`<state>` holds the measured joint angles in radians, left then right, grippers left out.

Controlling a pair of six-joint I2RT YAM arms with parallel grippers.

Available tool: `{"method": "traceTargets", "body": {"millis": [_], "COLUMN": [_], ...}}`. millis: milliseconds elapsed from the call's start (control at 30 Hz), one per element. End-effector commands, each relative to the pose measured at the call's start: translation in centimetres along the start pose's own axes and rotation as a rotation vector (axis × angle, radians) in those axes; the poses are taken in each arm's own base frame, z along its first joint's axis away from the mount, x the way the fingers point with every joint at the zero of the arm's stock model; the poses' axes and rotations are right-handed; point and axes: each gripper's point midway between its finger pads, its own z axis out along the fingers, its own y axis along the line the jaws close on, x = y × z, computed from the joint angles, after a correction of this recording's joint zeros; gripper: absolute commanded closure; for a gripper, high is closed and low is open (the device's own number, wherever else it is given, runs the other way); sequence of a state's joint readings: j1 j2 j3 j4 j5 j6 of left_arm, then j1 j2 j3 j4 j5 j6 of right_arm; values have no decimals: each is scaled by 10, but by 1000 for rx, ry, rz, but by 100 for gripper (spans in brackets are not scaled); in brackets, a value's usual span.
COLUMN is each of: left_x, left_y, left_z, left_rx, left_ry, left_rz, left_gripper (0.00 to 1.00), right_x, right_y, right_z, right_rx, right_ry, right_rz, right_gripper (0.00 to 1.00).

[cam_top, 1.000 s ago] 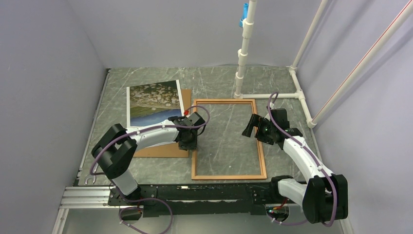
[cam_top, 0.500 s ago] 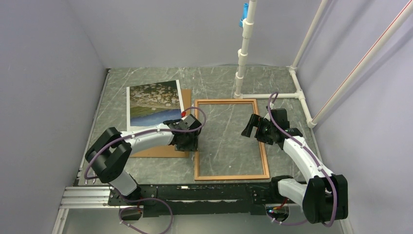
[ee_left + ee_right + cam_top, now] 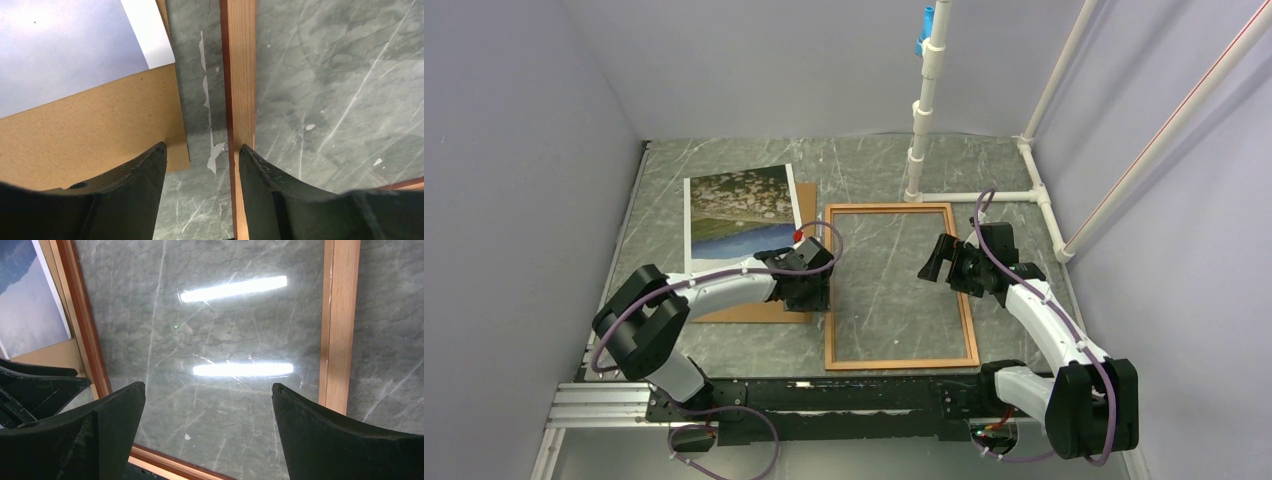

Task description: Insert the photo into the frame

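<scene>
The frame (image 3: 894,292) lies flat mid-table, orange-brown wood round a clear pane. The photo (image 3: 738,207) lies face up at the left on a brown backing board (image 3: 749,306). My left gripper (image 3: 810,291) is low between board and frame. In the left wrist view the left gripper (image 3: 202,156) is open, one finger over the board's corner (image 3: 100,130), the other over the frame's left rail (image 3: 242,75); nothing sits between them. My right gripper (image 3: 938,262) hovers over the pane near the right rail. It stands wide open (image 3: 207,390) above the glass, empty.
A white pipe stand (image 3: 918,140) rises behind the frame, and white pipes (image 3: 1038,190) run along the table's right side. Grey walls close in left and back. The arms' base rail (image 3: 824,395) lines the near edge.
The left gripper's jaws have widened and the gripper has turned slightly in place. The frame has shifted a little to the right. The right arm has barely moved.
</scene>
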<state>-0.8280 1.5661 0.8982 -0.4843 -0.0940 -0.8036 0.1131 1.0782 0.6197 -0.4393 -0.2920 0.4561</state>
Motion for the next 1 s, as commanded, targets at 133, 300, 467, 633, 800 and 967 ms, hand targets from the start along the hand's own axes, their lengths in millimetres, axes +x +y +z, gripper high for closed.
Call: {"method": "traceTargets", "body": {"millis": [133,300,467,633,800,967], "left_x": [-7,-19,-33,-41,-41,-46], "left_y": [4,5,26,67,122,162], "left_z": [-20,-33,-44,-58,-74,-90], "left_rx": [53,171,272,263,94,-107], "left_ry": [-81,-141,-220,-325,-423,-453], "left_rz": [-14,-61,-160,-265,-332,-335], "left_gripper": [29,22,18,15,15,18], "right_x": [-6,-5,4,13,35,45], "right_y": [25,54,106,170,216,251], "right_z": [-5,-2,13,37,76,103], "right_rx": [-92,-146,-196,-269,-268,-321], "right_ry": [-28,-13,40,120,247,302], "right_rz": [-29,-63,-159,-248,-332,-346], "right_gripper": [0,0,0,6,18,27]}}
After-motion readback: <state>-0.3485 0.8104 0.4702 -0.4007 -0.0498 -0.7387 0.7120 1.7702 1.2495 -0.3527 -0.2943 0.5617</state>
